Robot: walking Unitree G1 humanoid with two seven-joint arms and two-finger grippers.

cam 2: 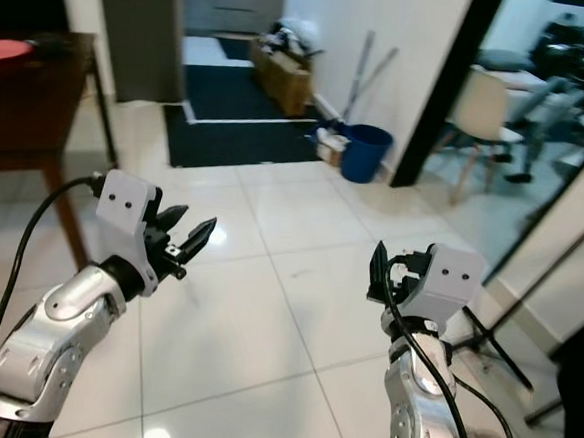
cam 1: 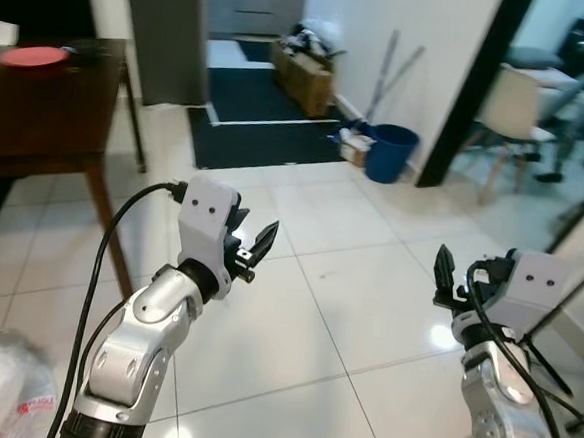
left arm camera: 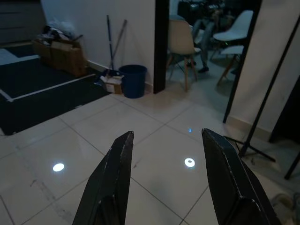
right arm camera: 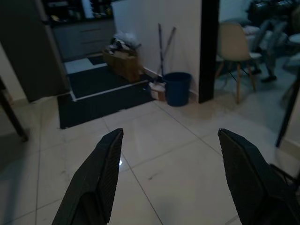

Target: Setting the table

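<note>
The robot is standing on a glossy white tiled floor (cam 1: 365, 314) and is holding both silver arms out in front of it, above the tiles. The left tool (cam 1: 258, 245) is showing its two long black fingers (left arm camera: 112, 183) spread apart, with nothing between them. The right tool (cam 2: 377, 270) is also open wide, its black fingers (right arm camera: 96, 180) gripping nothing. At the robot's far left, a dark brown wooden surface (cam 1: 49, 112) is carrying a flat round red plate (cam 1: 33, 57) near its far end. By the white wall ahead, a round blue plastic bucket (cam 1: 390, 152) is sitting beside two long grey handles (cam 1: 393, 66) that are leaning on the wall. A pale chair with wooden legs (cam 1: 507, 119) is standing to the right.
</note>
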